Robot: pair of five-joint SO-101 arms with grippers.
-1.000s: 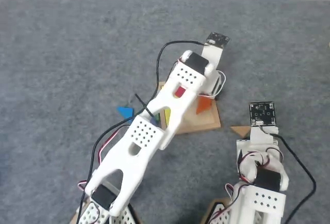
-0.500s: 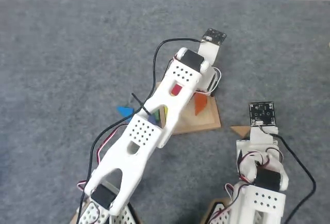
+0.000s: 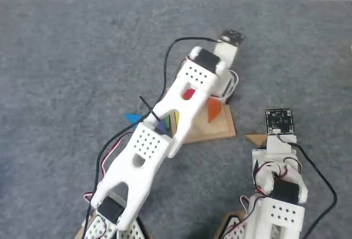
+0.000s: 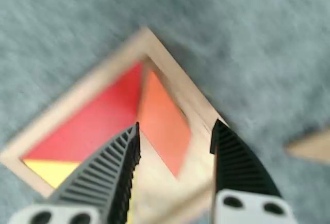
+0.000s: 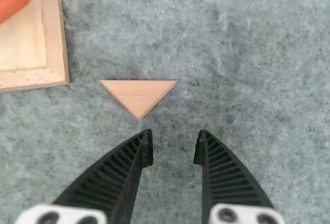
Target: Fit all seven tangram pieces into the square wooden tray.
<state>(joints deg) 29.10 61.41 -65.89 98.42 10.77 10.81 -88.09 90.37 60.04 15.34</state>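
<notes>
**Hovering above the tray, both pincers empty**

Left pincer [image 4: 177,131] is up over the square wooden tray [image 4: 178,79], fingers spread apart with nothing gripped between them. Framed between those black fingers is the orange piece [image 4: 162,123], lying inside the tray tight against one rim. Right next to it, edge to edge, sits the red piece [image 4: 98,121], reaching into the tray's corner, and beyond the red a sliver of yellow piece [image 4: 49,170] shows along the tray's opposite rim. Pale bare wood floor shows in the tray beside the orange piece.

Over to the right pincer [image 5: 174,136]: fingers apart too, holding nothing, low over the grey counter [image 3: 66,57] outside the tray. Just ahead of its tips lies the plain wooden triangle [image 5: 138,94], flat on the counter, close beside the tray's corner but not touching it, one point aimed back at the pincer.

On the tray's far side from that triangle, a blue piece [image 3: 133,119] rests on the counter just outside the rim.
</notes>
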